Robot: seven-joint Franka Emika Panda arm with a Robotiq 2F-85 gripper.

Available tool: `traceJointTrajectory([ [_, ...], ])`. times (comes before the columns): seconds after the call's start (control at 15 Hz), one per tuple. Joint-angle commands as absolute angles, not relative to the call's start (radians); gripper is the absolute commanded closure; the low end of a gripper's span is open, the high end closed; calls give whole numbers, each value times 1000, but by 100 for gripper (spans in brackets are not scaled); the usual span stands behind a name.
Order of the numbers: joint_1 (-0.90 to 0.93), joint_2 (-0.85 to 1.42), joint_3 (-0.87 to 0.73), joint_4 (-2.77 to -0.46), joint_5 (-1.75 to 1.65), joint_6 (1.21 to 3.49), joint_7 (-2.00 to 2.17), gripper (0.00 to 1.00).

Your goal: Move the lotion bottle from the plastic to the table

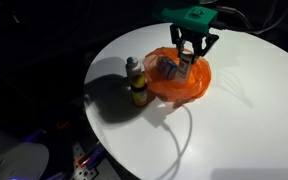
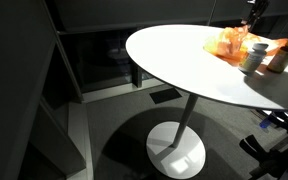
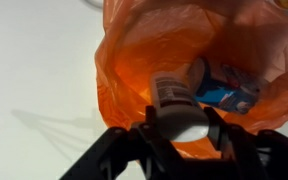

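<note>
The lotion bottle is a whitish tube with a dark label. In the wrist view it lies in the orange plastic bag. My gripper is down in the bag's mouth, with its two black fingers closed against both sides of the bottle's upper end. In an exterior view the gripper stands over the orange plastic on the round white table, with the bottle between its fingers.
A blue packet lies in the bag beside the bottle. Two small bottles stand on the table next to the bag; they also show in an exterior view. The table edge curves close by.
</note>
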State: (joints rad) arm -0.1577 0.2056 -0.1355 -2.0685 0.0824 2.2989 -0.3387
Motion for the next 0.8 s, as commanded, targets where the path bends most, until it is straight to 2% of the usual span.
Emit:
traceJointTrajectory([
  [0.0,-166,171,-123,-2074,69,2295,-339,74],
  [0.73,-171,-92,-165,-2185,-64,2247,-167,74],
])
